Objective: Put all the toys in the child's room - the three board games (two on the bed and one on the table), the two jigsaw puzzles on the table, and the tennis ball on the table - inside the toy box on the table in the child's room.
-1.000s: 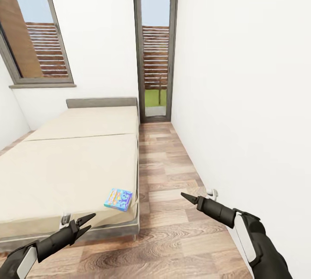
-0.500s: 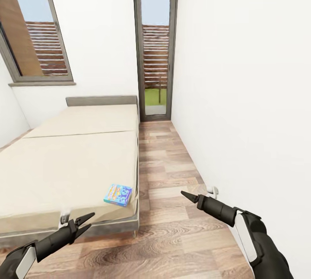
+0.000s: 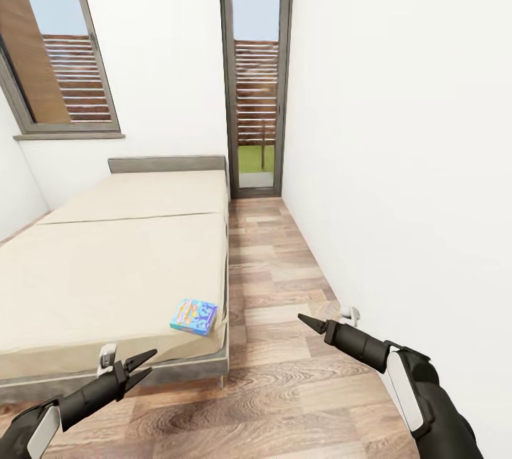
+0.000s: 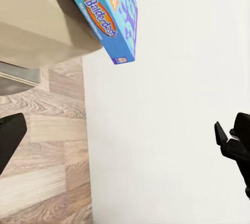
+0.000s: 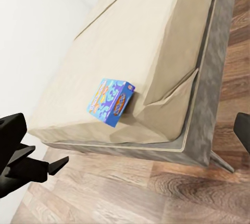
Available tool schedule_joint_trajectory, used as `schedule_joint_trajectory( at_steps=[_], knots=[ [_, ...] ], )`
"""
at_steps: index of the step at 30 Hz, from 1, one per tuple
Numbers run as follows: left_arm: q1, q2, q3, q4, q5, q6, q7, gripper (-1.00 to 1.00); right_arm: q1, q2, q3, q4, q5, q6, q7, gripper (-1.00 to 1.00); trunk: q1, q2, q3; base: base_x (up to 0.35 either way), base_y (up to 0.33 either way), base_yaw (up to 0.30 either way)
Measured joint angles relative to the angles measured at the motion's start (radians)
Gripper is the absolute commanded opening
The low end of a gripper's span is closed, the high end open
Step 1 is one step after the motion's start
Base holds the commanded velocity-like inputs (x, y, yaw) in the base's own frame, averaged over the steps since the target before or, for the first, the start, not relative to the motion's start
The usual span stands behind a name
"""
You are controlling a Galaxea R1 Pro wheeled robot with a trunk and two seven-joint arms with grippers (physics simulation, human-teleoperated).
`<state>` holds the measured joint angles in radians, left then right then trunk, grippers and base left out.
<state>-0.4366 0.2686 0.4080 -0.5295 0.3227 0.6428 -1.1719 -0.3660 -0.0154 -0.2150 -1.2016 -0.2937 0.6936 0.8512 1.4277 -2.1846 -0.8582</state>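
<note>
- Blue board game (image 3: pixel 194 317) with yellow lettering lay flat on the bed (image 3: pixel 107 267), at its near right corner, close to the mattress edge; my right wrist camera showed the same box (image 5: pixel 110 102) just beside a dented fold in the beige cover.
- Beyond it the beige cover ran far and left to a grey headboard (image 3: pixel 167 164) against the white far wall.
- Wood-plank floor (image 3: pixel 284 288) formed a narrow aisle between the bed's right side and the white wall on the right, leading to a tall dark-framed window (image 3: pixel 256 75) at the far end. A second window (image 3: pixel 50 53) sat on the far left.
- A small pale fitting (image 3: pixel 348 314) showed on my own right arm, beside the gripper.
- My left gripper (image 3: pixel 146 366) hovered before the bed's near edge, left of the box and apart from it, its two fingers a little way apart and holding nothing.
- My right gripper (image 3: pixel 306 322) hung over the floor, right of the bed, touching nothing; its fingers looked drawn to one point in the head view, yet the wrist camera showed them spread wide, so I could not tell.
</note>
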Motion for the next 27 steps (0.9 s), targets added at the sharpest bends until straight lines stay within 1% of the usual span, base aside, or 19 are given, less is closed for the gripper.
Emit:
schedule_joint_trajectory(
  at_steps=[10, 18, 27],
  knots=[
    [0.000, 0.000, -0.001, 0.000, -0.001, 0.000, -0.001, 1.00, 0.000, 0.000, 0.001, 0.000, 0.000, -0.001, 0.000, 1.00, 0.000, 0.000, 0.000, 0.004, -0.007, 0.000],
    [0.000, 0.000, -0.002, 0.000, 0.000, 0.001, -0.001, 1.00, 0.000, 0.000, 0.001, 0.000, 0.000, -0.002, 0.000, 1.00, 0.000, 0.000, 0.000, 0.023, -0.163, 0.000],
    [0.000, 0.000, 0.001, 0.000, 0.003, 0.001, -0.001, 1.00, 0.000, 0.000, 0.001, 0.000, 0.000, -0.002, 0.000, 1.00, 0.000, 0.000, 0.000, 0.004, -0.045, 0.000]
  ],
)
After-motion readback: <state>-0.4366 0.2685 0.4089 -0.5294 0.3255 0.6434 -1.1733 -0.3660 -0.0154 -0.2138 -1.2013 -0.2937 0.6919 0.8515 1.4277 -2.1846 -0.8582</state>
